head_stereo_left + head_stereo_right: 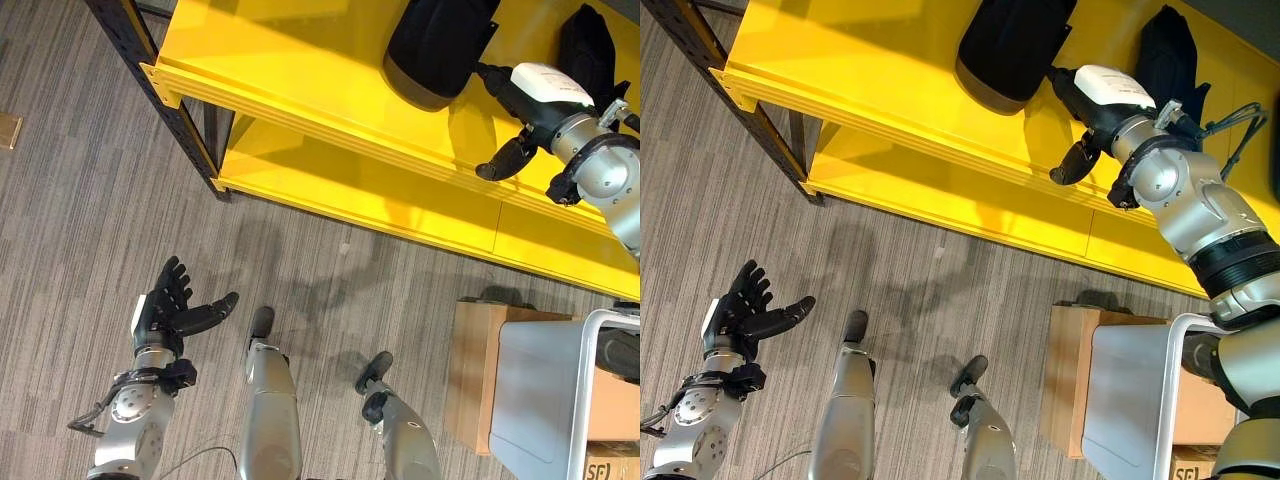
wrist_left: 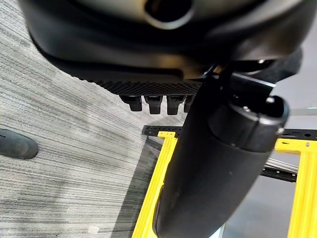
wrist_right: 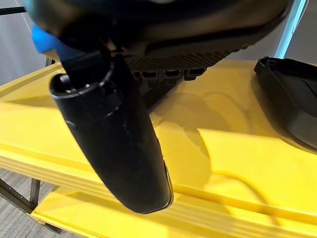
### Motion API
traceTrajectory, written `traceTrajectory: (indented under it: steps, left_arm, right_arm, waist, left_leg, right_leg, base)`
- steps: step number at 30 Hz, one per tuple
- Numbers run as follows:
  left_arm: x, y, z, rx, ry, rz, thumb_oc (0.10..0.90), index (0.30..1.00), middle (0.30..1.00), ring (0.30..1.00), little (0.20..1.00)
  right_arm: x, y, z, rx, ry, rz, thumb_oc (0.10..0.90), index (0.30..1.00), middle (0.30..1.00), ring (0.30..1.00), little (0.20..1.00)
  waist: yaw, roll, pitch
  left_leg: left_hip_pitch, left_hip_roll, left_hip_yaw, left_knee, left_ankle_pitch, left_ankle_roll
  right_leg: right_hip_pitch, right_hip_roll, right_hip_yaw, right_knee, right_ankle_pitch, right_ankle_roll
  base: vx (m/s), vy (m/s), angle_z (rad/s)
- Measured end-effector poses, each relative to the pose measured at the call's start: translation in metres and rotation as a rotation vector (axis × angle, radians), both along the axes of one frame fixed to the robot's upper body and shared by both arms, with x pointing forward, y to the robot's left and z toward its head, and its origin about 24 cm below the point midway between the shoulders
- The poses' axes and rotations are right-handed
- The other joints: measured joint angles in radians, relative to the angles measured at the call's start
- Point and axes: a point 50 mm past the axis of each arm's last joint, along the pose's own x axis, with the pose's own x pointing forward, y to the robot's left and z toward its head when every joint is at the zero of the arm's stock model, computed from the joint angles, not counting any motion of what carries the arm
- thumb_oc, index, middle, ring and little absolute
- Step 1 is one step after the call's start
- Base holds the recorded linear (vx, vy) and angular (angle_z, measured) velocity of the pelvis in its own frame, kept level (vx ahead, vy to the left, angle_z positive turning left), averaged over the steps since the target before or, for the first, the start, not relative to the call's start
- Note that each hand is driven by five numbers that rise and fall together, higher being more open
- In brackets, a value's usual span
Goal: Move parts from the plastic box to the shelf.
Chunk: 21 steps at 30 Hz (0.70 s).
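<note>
Hidden: plastic box [image 1: 535, 395] cut off at frame edge, contents unseen.
Parts: two black parts [image 1: 1015, 45] lay on yellow shelf [image 1: 300, 70].
Right hand [image 1: 1095, 95]: over shelf, fingers relaxed, empty, just beside one part.
Left hand [image 1: 175, 305]: spread open above floor, empty.

Bright even light glares softly off the yellow shelf [image 1: 300, 60]; soft floor shadows.

Both arms are silver-grey metal with rounded joint housings, each ending in a dark, matte hand. The left hand [image 1: 172, 305], at the lower left of the frame, carries a small white patch on its side. The right hand [image 1: 1095, 95], upper right, wears a smooth white cover over its back.
</note>
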Motion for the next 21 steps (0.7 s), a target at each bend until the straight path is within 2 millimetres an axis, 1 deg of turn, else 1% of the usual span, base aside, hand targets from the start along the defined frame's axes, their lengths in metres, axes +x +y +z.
traceTrajectory:
  steps: [2, 3, 6, 8, 9, 12, 15, 16, 18, 19, 21]
  left_arm:
    - [0.0, 0.0, 0.0, 0.0, 0.0, -0.001, 0.9, 1.0, 1.0, 1.0, 1.0]
    - [0.0, 0.0, 0.0, 0.0, -0.001, -0.002, 0.9, 1.0, 1.0, 1.0, 1.0]
    - [0.0, 0.0, 0.0, 0.0, 0.001, 0.0, 0.9, 1.0, 1.0, 1.0, 1.0]
    - [0.0, 0.0, 0.0, 0.0, 0.002, 0.0, 0.9, 1.0, 1.0, 1.0, 1.0]
    - [0.0, 0.0, 0.0, 0.0, 0.001, 0.0, 0.9, 1.0, 1.0, 1.0, 1.0]
    - [0.0, 0.0, 0.0, 0.001, 0.002, 0.001, 0.9, 1.0, 1.0, 1.0, 1.0]
    - [0.0, 0.0, -0.001, 0.0, 0.003, 0.0, 0.9, 1.0, 1.0, 1.0, 1.0]
    - [0.0, 0.0, 0.0, 0.0, 0.002, -0.001, 0.9, 1.0, 1.0, 1.0, 1.0]
    - [0.0, 0.0, 0.0, 0.001, 0.002, 0.001, 0.9, 1.0, 1.0, 1.0, 1.0]
    - [0.0, 0.0, 0.0, 0.004, 0.003, -0.001, 0.9, 1.0, 1.0, 1.0, 1.0]
    - [0.0, 0.0, 0.0, 0.005, 0.002, -0.001, 0.9, 1.0, 1.0, 1.0, 1.0]
  right_arm:
    - [0.002, 0.002, -0.003, 0.007, 0.007, 0.005, 0.9, 1.0, 1.0, 1.0, 1.0]
    - [0.002, 0.003, -0.006, 0.008, 0.015, 0.007, 0.9, 1.0, 1.0, 1.0, 1.0]
    - [0.003, 0.002, -0.012, 0.009, 0.032, 0.001, 0.9, 1.0, 1.0, 1.0, 1.0]
    - [0.003, 0.0, -0.018, 0.012, 0.047, -0.007, 0.9, 1.0, 1.0, 1.0, 1.0]
    - [0.005, -0.002, -0.023, 0.017, 0.063, -0.017, 0.9, 1.0, 1.0, 1.0, 1.0]
    - [0.004, -0.005, -0.03, 0.017, 0.082, -0.026, 0.9, 1.0, 1.0, 1.0, 1.0]
    - [0.005, -0.008, -0.032, 0.011, 0.085, -0.038, 0.9, 1.0, 1.0, 1.0, 1.0]
    - [0.005, -0.008, -0.032, 0.002, 0.084, -0.04, 0.9, 1.0, 1.0, 1.0, 1.0]
    - [0.005, -0.008, -0.032, -0.017, 0.083, -0.045, 0.9, 1.0, 1.0, 1.0, 1.0]
    - [0.005, -0.01, -0.033, -0.016, 0.086, -0.053, 0.9, 1.0, 1.0, 1.0, 1.0]
    - [0.005, -0.012, -0.034, -0.015, 0.089, -0.06, 0.9, 1.0, 1.0, 1.0, 1.0]
  waist:
    - [0.0, -0.002, 0.0]
    - [-0.002, -0.003, 0.0]
    - [0.004, -0.004, 0.0]
    - [0.003, -0.004, 0.0]
    - [-0.001, -0.004, -0.001]
    - [0.0, -0.004, -0.001]
    - [0.001, -0.004, -0.001]
    - [-0.001, -0.004, -0.001]
    - [0.0, -0.004, -0.001]
    - [0.001, -0.004, -0.001]
    - [0.0, -0.004, -0.001]
  left_leg:
    - [-0.001, 0.0, 0.0, 0.002, 0.002, -0.002]
    - [-0.002, 0.0, 0.001, 0.001, -0.006, 0.005]
    - [-0.005, -0.001, 0.0, 0.008, 0.002, -0.002]
    - [-0.007, -0.002, 0.0, 0.008, -0.003, 0.005]
    - [-0.014, -0.001, 0.0, 0.012, -0.009, 0.009]
    - [-0.015, -0.001, 0.0, 0.013, -0.009, 0.009]
    - [-0.016, -0.001, 0.001, 0.015, 0.0, 0.002]
    - [-0.015, -0.001, 0.001, 0.013, -0.008, 0.009]
    - [-0.015, -0.001, 0.001, 0.014, -0.008, 0.01]
    - [-0.016, -0.002, 0.0, 0.016, 0.001, 0.001]
    - [-0.016, -0.002, 0.002, 0.014, -0.007, 0.009]
  right_leg:
    - [0.0, 0.0, 0.0, 0.0, 0.003, -0.001]
    - [-0.001, 0.0, 0.001, 0.0, 0.002, -0.001]
    - [-0.002, 0.0, 0.001, -0.001, 0.006, -0.001]
    - [-0.003, -0.001, 0.002, -0.002, 0.007, -0.001]
    - [-0.006, 0.0, 0.002, -0.003, 0.004, -0.004]
    - [-0.008, 0.0, 0.004, -0.003, 0.005, -0.003]
    - [-0.008, 0.0, 0.003, -0.005, 0.009, 0.0]
    - [-0.008, 0.0, 0.005, -0.004, 0.005, -0.004]
    - [-0.008, 0.0, 0.005, -0.004, 0.007, -0.001]
    - [-0.009, 0.0, 0.005, -0.005, 0.011, 0.001]
    - [-0.009, 0.0, 0.005, -0.006, 0.009, 0.002]
  base:
    - [0.04, -0.015, 0.0]
    - [0.0, 0.0, 0.0]
    - [-0.02, 0.01, 0.0]
    - [0.03, -0.016, 0.0]
    - [0.07, -0.032, 0.0]
    - [-0.02, 0.007, 0.0]
    - [0.03, -0.014, 0.0]
    - [0.0, 0.0, 0.0]
    - [-0.06, 0.024, 0.0]
    - [0.0, 0.0, 0.0]
    - [0.08, -0.04, 0.0]
